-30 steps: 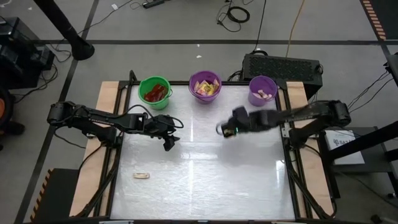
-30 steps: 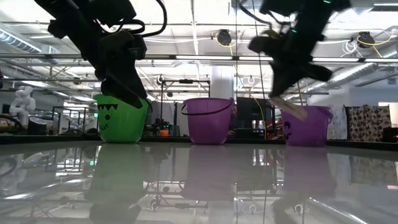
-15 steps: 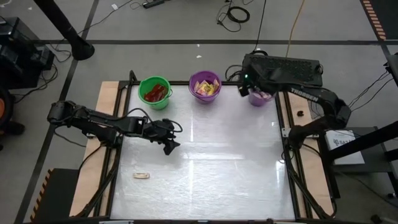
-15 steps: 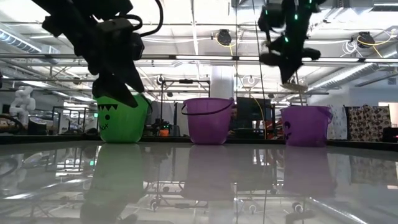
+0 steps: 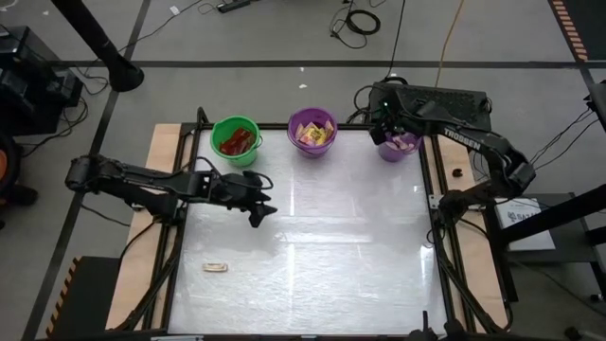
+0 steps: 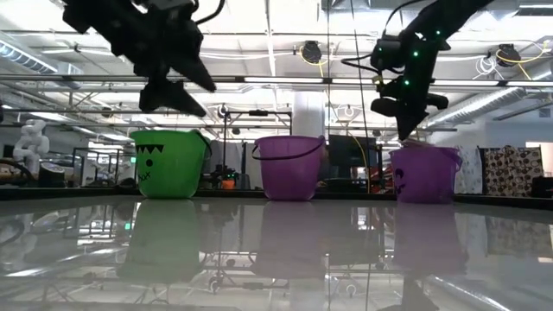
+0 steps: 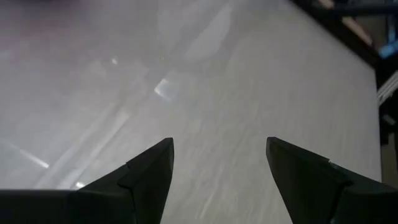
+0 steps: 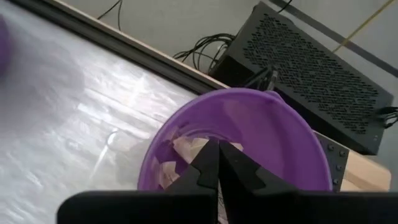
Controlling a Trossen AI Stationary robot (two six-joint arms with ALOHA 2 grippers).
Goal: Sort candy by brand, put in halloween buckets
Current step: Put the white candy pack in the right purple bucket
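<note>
High view: right gripper (image 5: 385, 134), fingers pressed together, now hovering over lavender bucket (image 5: 401, 150) upper right; left gripper (image 5: 258, 210), spread, idling centre-left, barely shifted.

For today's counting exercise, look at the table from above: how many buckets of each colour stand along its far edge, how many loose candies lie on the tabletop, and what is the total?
Green bucket: 1
Deep purple bucket: 1
Lavender bucket: 1
Loose candy on the tabletop: 1
Total: 4
</note>
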